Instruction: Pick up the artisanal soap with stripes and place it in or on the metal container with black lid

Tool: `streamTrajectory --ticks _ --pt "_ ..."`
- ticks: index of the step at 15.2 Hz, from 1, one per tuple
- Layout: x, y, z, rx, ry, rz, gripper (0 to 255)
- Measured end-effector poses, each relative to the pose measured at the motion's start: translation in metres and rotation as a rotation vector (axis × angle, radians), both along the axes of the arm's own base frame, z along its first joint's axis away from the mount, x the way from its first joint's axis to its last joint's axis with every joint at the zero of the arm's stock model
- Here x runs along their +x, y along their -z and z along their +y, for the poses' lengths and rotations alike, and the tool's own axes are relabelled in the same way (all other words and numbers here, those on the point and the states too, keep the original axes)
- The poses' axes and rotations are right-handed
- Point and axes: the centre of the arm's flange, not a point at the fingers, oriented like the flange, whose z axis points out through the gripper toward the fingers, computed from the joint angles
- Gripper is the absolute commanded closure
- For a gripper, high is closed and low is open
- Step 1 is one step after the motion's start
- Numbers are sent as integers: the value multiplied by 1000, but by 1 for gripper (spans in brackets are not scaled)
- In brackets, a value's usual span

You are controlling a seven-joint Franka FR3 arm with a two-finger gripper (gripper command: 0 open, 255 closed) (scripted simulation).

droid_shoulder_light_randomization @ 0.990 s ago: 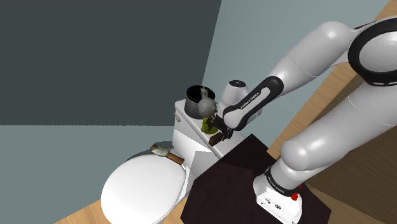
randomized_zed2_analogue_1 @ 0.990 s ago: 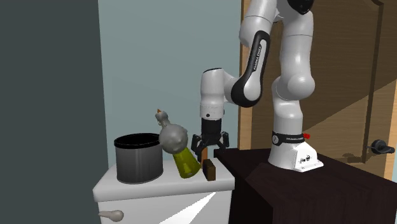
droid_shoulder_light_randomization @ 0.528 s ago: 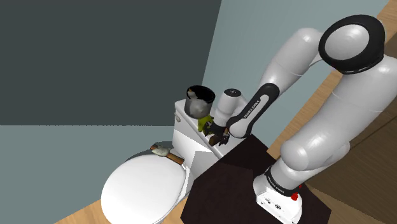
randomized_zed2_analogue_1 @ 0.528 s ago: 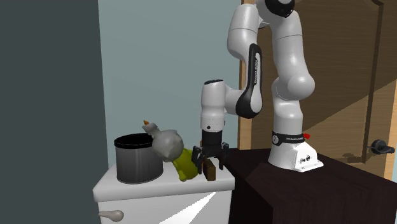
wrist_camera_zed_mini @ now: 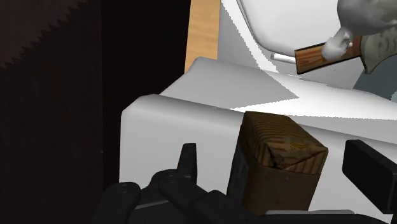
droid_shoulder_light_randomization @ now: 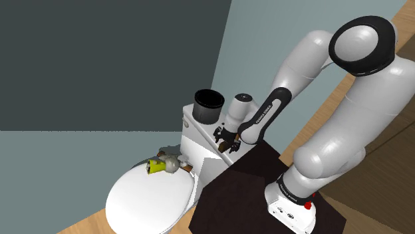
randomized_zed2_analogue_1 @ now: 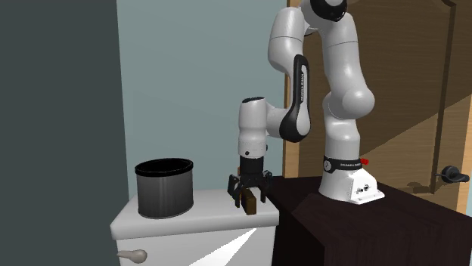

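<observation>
- The soap (randomized_zed2_analogue_1: pixel 248 200) is lying on the white tank (randomized_zed2_analogue_1: pixel 197 221), at the end nearest the dark stand (randomized_zed2_analogue_1: pixel 355 227) and close to the tank's edge.
- The stand is sitting just beside that end of the tank, with the arm reaching over from it.
- The container (randomized_zed2_analogue_1: pixel 164 189), dark grey with a black rim, is standing upright at the tank's other end, well apart from the soap.
- A flask (droid_shoulder_light_randomization: pixel 159 165) with yellow-green contents is lying on its side on the toilet lid (droid_shoulder_light_randomization: pixel 143 203), near the hinge below the tank and well away from the soap. It is not blocking the way between soap and container.
- The soap is showing as a brown block with fine stripes. It seems to be lying on a narrow side, its long axis roughly level and at right angles to the fingers above it.
- The gripper (randomized_zed2_analogue_1: pixel 247 193) is hanging straight down over the soap with its jaws spread, and the block is sitting in the gap between them.
- In the wrist view one finger is lying just beside the soap (wrist_camera_zed_mini: pixel 280 159), while the other of the fingers (wrist_camera_zed_mini: pixel 368 175) is standing apart from it, so the block is not being pinched.
</observation>
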Motion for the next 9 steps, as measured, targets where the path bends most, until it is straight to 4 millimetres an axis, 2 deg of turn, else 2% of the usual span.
streamTrajectory --ticks 9 --pt "0 0 0 0 0 0 255"
